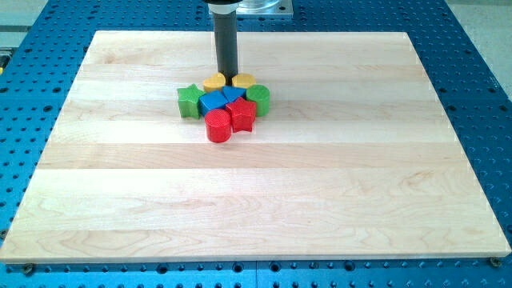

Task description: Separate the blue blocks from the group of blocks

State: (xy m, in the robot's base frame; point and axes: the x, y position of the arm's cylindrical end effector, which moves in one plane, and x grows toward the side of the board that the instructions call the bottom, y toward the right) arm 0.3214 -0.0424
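Standing upright near the counter's far edge, the dark rod comes down from a metal mount at the view's top, and my tip sits at the back of the block cluster, in the gap between the two yellow blocks. No hand shows here, only the rod, so apart or together cannot be told.

All the blocks huddle together in one tight group on the wooden counter, toward the far edge and a little to the left of its middle. At the back, the left yellow block and the right yellow block lie side by side, both low and rounded, with my tip touching or just beside them. On the group's left sits a green star-shaped block; on its right, a green cylinder-like block.

The blue blocks are in the middle of the group, hemmed in on all sides: one blue block with flat faces toward the left, and a blue triangular block just right of it, the two touching.

At the front stand a red cylinder and, touching its right side, a red star-shaped block, both pressed against the blue ones.

A blue perforated table surrounds the counter.
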